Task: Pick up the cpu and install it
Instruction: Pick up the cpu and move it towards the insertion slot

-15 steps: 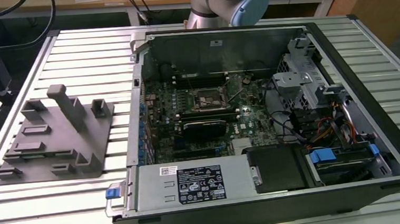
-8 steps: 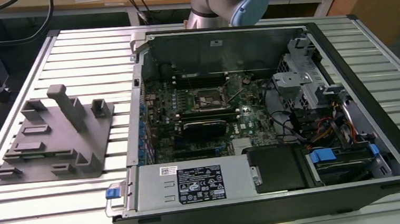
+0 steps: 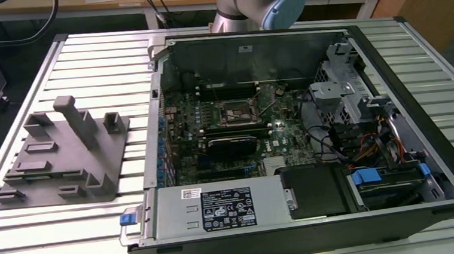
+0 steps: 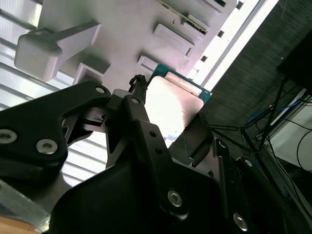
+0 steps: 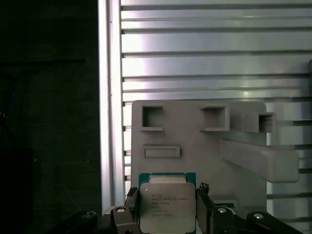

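Gripping: claw (image 5: 167, 191) was clamped on the cpu (image 5: 168, 207), fingers (image 5: 204, 200) on two opposite edges.
Position: cpu lay flat between the fingers, over the grey fixture (image 5: 195, 146); socket (image 3: 234, 111) well apart.

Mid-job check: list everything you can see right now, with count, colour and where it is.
cpu: one, silvery top with green rim, over the fixture's end in both wrist views.
fixture: one, grey, on the table, at the exterior view's left of the case.
computer case: one, black, open, mid-table.
motherboard: one, green, inside the case.
socket: one, dark frame, middle of the motherboard.
power supply: one, silver, labelled, along the case's lower edge in the exterior view.
table: one, silvery, slatted.
arm: one, grey with a blue cap, behind the case.
gripper: one, black, shut on two sides of the cpu.
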`<state>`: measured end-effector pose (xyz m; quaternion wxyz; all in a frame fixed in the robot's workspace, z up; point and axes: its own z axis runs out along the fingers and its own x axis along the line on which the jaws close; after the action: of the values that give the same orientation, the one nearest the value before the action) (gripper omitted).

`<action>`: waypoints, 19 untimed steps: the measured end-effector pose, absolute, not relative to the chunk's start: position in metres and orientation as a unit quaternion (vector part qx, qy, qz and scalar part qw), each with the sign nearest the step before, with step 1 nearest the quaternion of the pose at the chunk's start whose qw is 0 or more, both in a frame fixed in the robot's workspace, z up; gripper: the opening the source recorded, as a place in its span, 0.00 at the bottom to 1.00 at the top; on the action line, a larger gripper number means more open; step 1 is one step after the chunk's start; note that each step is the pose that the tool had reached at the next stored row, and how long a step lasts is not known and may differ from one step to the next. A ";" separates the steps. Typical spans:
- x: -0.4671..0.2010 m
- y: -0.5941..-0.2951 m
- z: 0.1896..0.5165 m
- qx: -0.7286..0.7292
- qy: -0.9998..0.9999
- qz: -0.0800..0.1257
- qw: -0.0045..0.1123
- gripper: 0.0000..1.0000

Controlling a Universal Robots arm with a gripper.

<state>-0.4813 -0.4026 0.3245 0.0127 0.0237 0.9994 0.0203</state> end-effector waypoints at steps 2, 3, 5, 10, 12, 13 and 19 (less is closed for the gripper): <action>-0.481 -0.403 0.327 0.024 0.999 0.020 0.013 0.55; -0.481 -0.403 0.328 0.024 0.999 0.020 0.013 0.55; -0.481 -0.403 0.330 0.024 0.999 0.020 0.013 0.55; -0.481 -0.403 0.336 0.024 0.999 0.020 0.013 0.55; -0.481 -0.403 0.338 0.024 0.999 0.020 0.013 0.55; -0.481 -0.403 0.339 0.024 0.999 0.020 0.013 0.55; -0.481 -0.403 0.347 0.024 0.999 0.020 0.013 0.55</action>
<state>-0.4813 -0.4026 0.3467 0.0127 0.0237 0.9994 0.0203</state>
